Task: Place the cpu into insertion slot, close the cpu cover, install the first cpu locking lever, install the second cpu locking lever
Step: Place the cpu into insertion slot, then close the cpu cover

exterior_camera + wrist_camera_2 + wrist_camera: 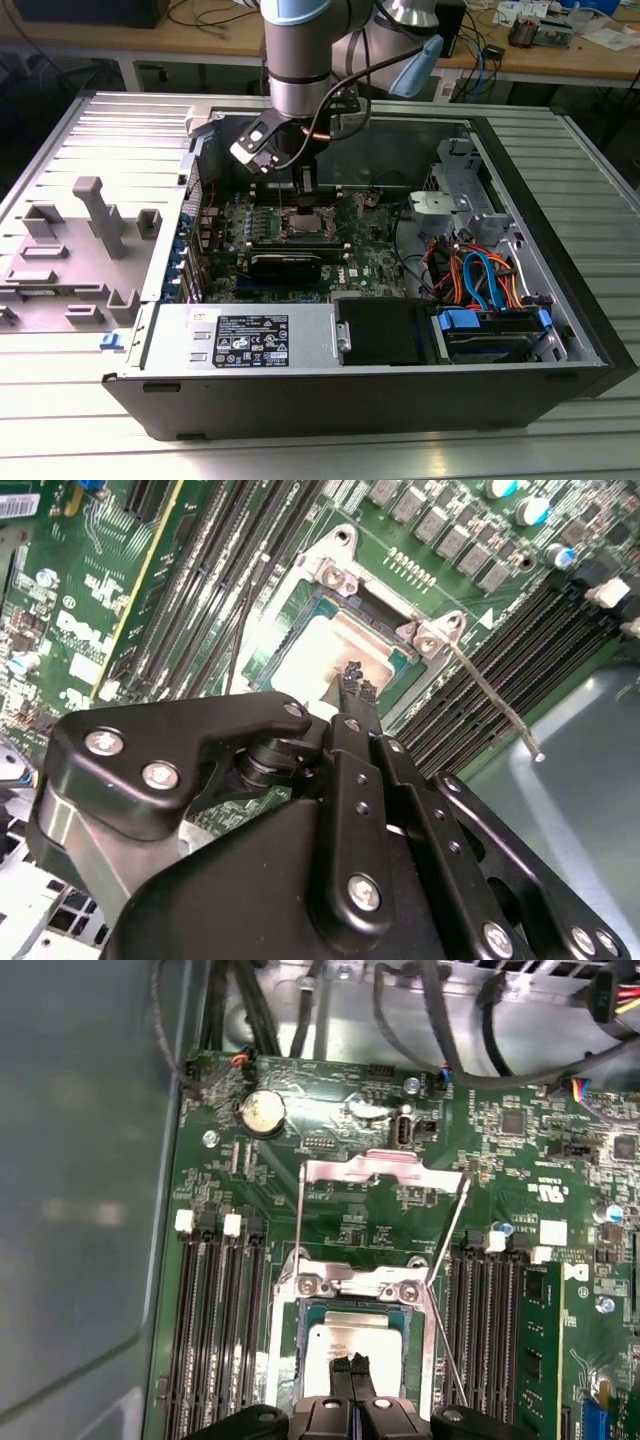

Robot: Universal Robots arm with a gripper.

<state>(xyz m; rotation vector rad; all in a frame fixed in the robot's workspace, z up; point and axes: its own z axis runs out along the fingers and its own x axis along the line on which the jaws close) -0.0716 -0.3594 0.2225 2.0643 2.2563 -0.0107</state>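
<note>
While the small, flat, square cpu (352, 1343) with its dull silver-grey metal top lies flat inside the square, silvery-rimmed insertion slot (283, 1332) on the green motherboard (215, 1210), the thin, silvery, frame-shaped cpu cover (385, 1168) stands raised and is not yet closed. The black two-fingered gripper (351, 1368) sits directly over the cpu, at the chip's edge nearest the gripper body. Its tips are pressed together with nothing visible between them. Whether the tips touch the metal top cannot be told.

The cpu cover rises from the opposite side of the slot, beyond the chip as seen from the gripper. Its hinge edge runs crosswise to the line from gripper to cover. One thin silvery locking lever (495, 700) projects up and outward from a corner of the slot, angled over the neighbouring long black memory slots (490, 1340).

In the exterior view, the grey-and-blue arm (300, 60) stands near-vertical, reaching down into the open black computer case (350, 400) with the wrist pointing down.
</note>
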